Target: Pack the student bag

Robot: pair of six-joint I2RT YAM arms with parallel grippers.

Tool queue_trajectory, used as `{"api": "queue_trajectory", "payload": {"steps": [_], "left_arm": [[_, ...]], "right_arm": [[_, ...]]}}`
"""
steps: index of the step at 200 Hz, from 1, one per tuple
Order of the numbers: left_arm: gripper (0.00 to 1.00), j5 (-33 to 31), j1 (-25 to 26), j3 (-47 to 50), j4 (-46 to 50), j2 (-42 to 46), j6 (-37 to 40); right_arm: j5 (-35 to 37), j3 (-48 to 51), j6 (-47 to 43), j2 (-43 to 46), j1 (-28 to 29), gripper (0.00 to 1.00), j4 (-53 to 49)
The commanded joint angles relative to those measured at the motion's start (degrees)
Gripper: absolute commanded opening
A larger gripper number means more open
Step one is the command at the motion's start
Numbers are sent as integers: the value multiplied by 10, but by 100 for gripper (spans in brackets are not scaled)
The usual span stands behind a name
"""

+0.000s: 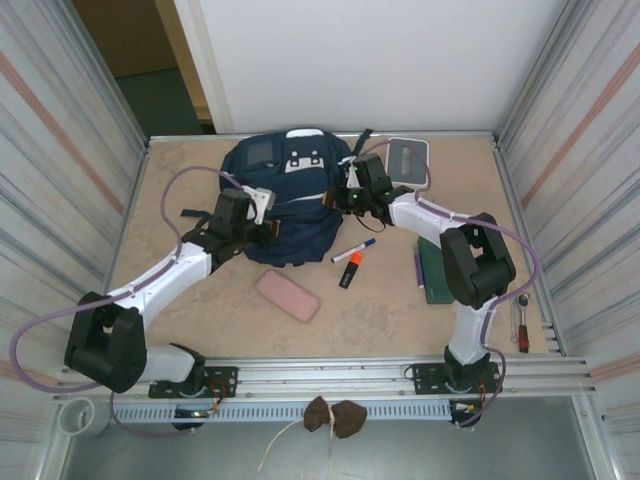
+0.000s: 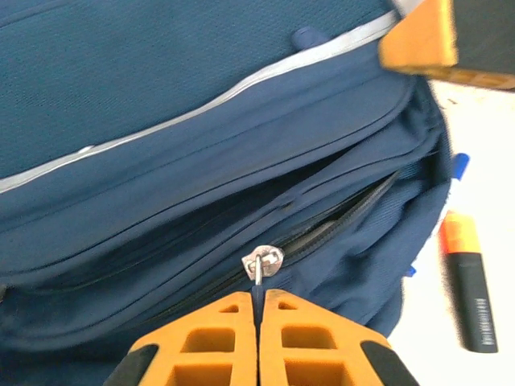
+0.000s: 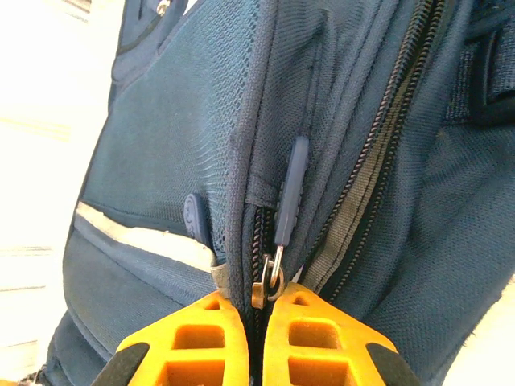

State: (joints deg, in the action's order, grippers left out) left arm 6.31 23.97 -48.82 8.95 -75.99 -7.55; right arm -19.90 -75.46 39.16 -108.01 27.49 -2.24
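**A:** Arms, pose?

**B:** Top view: both reach up the frame and bend inward. The left claw [image 1: 258, 207] is at the left flank of the student bag [image 1: 300, 225]. The right claw [image 1: 342, 198] is at its right flank.

**A:** Claws?

**B:** Left wrist view: the left claw [image 2: 258, 304] has its fingers pressed together on the thin zip pull [image 2: 258, 277], which hangs from a metal slider [image 2: 264, 259]. Right wrist view: the right claw [image 3: 251, 312] is closed too, tips meeting at a metal ring [image 3: 273, 277] under a blue pull tab [image 3: 290, 193]. Whether it pinches the ring is unclear.

**A:** Bag against the claws?

**B:** It sits between them, touching both, at upper centre of the table [image 1: 200, 300].

**A:** Heading, long axis?

**B:** It lies flat, front face up. The handle end points to the top of the frame and the base to the bottom. The long axis runs roughly top to bottom.
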Motion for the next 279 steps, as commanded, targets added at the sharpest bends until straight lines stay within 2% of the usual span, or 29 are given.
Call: {"api": "queue_trajectory", "payload": {"steps": [1, 26, 48, 85, 102, 114, 136, 189, 213, 241, 279], "left_arm": [[0, -62, -27, 21, 7, 38, 14], [0, -98, -59, 43, 3, 36, 9], [0, -105, -72, 54, -6, 37, 9], [0, 30, -56, 49, -58, 51, -20], [0, 64, -38, 30, -79, 37, -38], [0, 74, -23, 11, -89, 21, -44], [0, 89, 0, -33, -94, -18, -52], [0, 91, 44, -76, -94, -61, -45], [0, 90, 48, -69, -93, -60, -45], [0, 87, 49, -59, -91, -60, -41], [0, 77, 49, -46, -84, -52, -34]], "right_arm": [[10, -1, -8, 11, -30, 0, 28], [-15, -24, -17, -2, -41, 0, 24], [-37, -61, -27, -26, -42, 0, 10], [-60, -125, -29, -76, -37, 0, -4], [-66, -174, -28, -111, -32, 0, -17], [-74, -226, -31, -140, -28, 7, -47], [-72, -290, -53, -159, -33, 30, -119], [-28, -141, -75, -30, -39, 65, -107], [-21, -102, -72, -16, -19, 69, -94], [-19, -108, -59, -38, 2, 70, -86], [45, -116, -52, -62, 25, 69, -96]]}}
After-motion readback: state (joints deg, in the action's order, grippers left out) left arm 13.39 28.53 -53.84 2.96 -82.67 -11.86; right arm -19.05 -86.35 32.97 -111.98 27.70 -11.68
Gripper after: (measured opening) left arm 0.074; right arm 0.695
